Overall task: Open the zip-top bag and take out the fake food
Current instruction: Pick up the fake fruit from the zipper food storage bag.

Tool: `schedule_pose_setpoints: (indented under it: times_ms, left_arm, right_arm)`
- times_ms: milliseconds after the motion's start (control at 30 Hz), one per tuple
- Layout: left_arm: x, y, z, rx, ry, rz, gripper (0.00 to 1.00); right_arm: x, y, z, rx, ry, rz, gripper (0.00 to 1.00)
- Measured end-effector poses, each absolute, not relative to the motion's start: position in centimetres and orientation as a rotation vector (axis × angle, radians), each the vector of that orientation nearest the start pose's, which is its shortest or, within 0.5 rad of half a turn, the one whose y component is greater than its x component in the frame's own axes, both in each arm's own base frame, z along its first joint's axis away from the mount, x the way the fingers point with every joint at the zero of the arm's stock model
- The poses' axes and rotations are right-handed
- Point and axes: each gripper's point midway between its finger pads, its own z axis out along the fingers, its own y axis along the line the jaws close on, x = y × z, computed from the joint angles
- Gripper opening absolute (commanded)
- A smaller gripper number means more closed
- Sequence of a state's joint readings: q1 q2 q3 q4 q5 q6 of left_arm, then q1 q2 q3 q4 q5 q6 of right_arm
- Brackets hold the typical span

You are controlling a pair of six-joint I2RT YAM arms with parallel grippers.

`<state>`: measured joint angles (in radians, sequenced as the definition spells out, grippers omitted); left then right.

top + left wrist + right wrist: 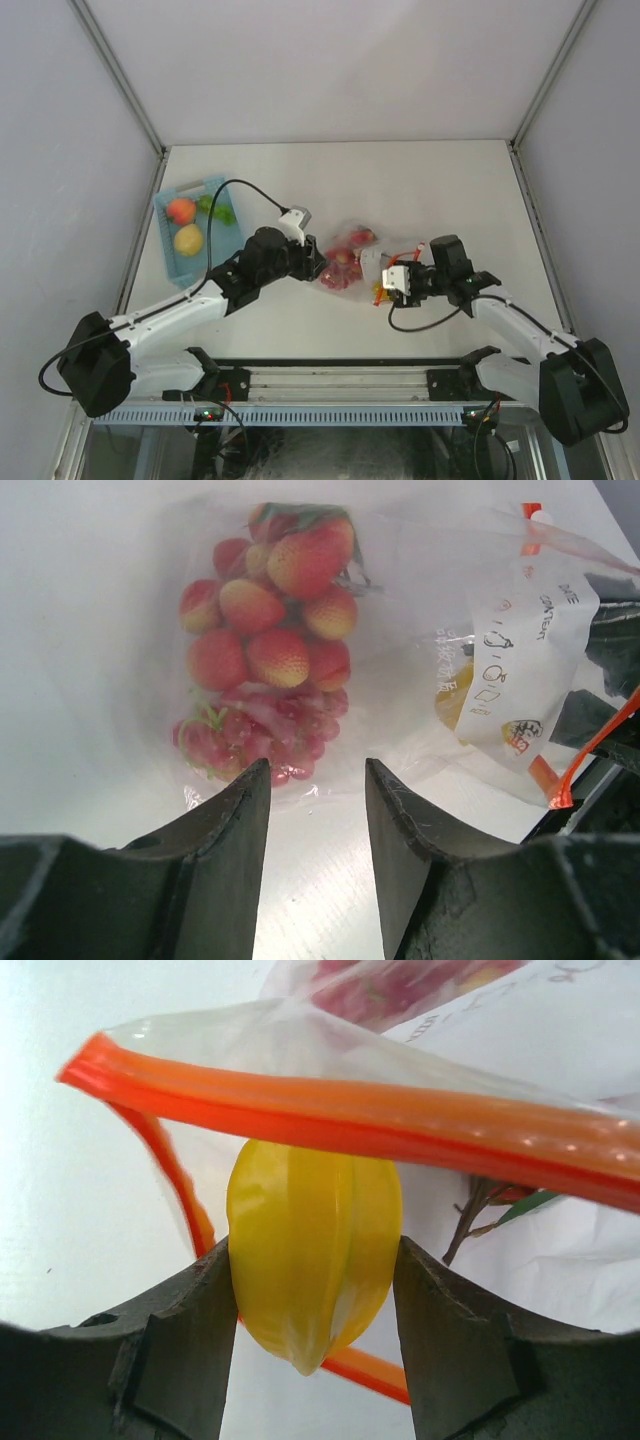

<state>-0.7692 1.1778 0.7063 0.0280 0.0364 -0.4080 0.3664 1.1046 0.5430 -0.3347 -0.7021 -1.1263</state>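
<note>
Presently, the step in hand appears to be drawing one piece of fake food out through the bag mouth. To do it well, first pin the closed end of the zip-top bag (420, 600) with the left pincer (315, 810), otherwise the bag will likely drag along. Then draw the right pincer (315, 1270) straight back, low over the desk (400, 180), so the fruit clears the orange zip strip (400, 1125) without snagging.

At far left, the light-blue basket (170, 255) holds a few pieces. The left arm reaches diagonally rightward with its elbow low. Its pincer is released, jaws apart with only bare desk between them, just short of the bag's closed end. The bag lies flat mid-desk between both arms, with a strawberry cluster (275, 600) and a grape bunch (260, 735) inside. The right arm reaches leftward with a low wrist, its pincer clenched on a yellow star fruit (315, 1230), apparently between the two lips of the open mouth
</note>
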Motion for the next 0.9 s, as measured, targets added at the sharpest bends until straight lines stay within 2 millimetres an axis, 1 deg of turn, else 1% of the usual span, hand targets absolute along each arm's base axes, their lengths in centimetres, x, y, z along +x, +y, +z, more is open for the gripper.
schedule_pose_setpoints:
  times_ms: [67, 167, 300, 400, 567, 900]
  left_arm:
    - [25.0, -27.4, 15.6, 0.402, 2.063, -0.773, 0.47]
    - [24.7, -27.2, 15.5, 0.403, 2.052, -0.782, 0.47]
    - [24.5, -27.5, 16.1, 0.409, 2.016, -0.816, 0.47]
    - [24.5, -27.7, 16.6, 0.411, 1.988, -0.836, 0.47]
    - [24.4, -28.0, 17.4, 0.416, 1.941, -0.869, 0.47]
    - [23.7, -28.4, 18.1, 0.432, 1.863, -0.910, 0.47]
  right_arm:
    - [21.6, 17.2, 6.9, -1.737, 1.399, 0.437, 0.17]
    - [20.5, 16.4, 5.6, -1.754, 1.388, 0.426, 0.17]
    - [20.4, 16.1, 5.2, -1.760, 1.360, 0.402, 0.17]
    - [20.7, 16.0, 5.9, -1.742, 1.331, 0.374, 0.17]
    - [21.4, 15.7, 7.9, -1.663, 1.300, 0.358, 0.17]
    - [20.6, 15.2, 10.1, -1.556, 1.331, 0.413, 0.16]
